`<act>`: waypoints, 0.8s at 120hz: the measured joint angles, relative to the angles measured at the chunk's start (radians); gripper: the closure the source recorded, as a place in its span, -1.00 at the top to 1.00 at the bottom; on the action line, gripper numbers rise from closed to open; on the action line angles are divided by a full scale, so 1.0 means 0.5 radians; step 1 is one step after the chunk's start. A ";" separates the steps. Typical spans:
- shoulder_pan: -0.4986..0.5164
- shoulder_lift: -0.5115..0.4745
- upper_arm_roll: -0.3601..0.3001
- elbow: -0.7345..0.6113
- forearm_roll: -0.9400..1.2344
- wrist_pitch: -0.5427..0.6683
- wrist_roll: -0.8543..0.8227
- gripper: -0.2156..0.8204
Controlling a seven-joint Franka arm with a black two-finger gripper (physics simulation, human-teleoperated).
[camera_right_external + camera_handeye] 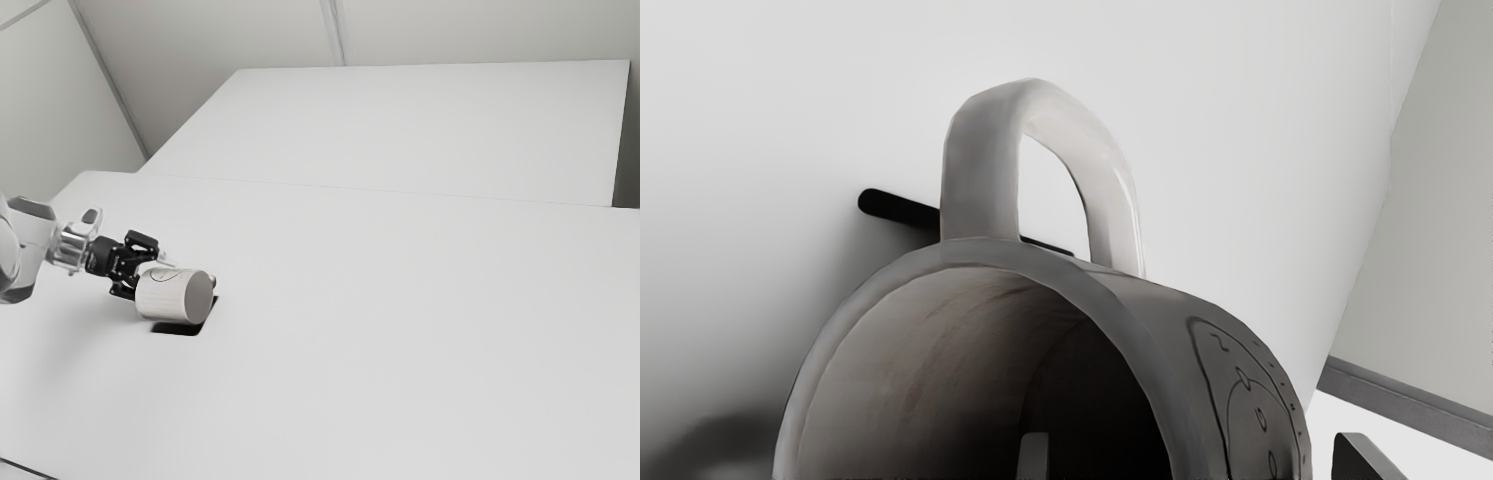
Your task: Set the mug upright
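- So from the side of the arm, the mug [172,296] is lying on its side on or just over the table [400,330], can't tell which, base facing the exterior view's right, flat black object by its lower edge.
- Gripper's [150,270] right at the mouth end, and it's open, fingers spread.
- Wrist view now: I'm looking into the mouth, one finger [1034,457] poking inside, the other [1363,460] outside past the wall with a gap, so no grip on it. Handle [980,180] sticks out from the side.
- Writing: curved black line art [1240,393] plus little marks, one kinda like a G. Can't make out a word or brand, tbh.
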 joint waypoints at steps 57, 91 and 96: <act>-0.013 -0.001 -0.002 -0.007 -0.005 -0.005 0.182 -0.73; -0.052 -0.160 -0.183 0.005 0.005 0.108 0.227 -0.86; -0.063 -0.186 -0.215 0.009 0.012 0.134 0.226 -0.88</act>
